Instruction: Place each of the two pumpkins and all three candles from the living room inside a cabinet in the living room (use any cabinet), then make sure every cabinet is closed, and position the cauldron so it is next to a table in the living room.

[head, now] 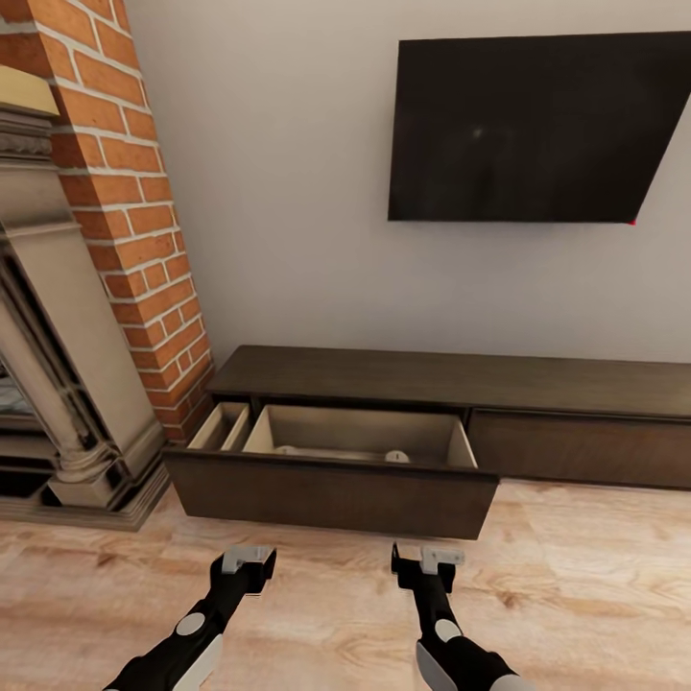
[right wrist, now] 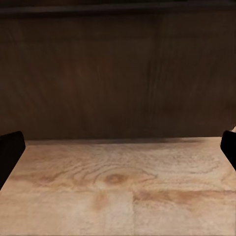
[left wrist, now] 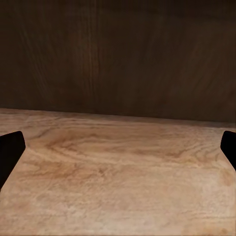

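Observation:
The cabinet (head: pixel 451 379) is a long low dark brown console against the wall. Its wide left drawer (head: pixel 331 494) stands pulled out, showing a pale beige inside. Two small pale round tops (head: pixel 286 449) (head: pixel 396 457) peek over the drawer front; I cannot tell what they are. My left gripper (head: pixel 248 559) and right gripper (head: pixel 427 559) hover low over the floor just in front of that drawer front, both open and empty. The left wrist view shows the left gripper (left wrist: pixel 118 152) facing the dark drawer front (left wrist: pixel 118 54). The right gripper (right wrist: pixel 118 155) faces it as well.
A brick chimney (head: pixel 134 211) and a carved stone fireplace (head: pixel 58 365) stand at the left, close to the drawer's end. A dark TV (head: pixel 537 130) hangs on the wall. The cabinet's right drawer front (head: pixel 585 446) is shut. Wood floor (head: pixel 576 595) spreads around me.

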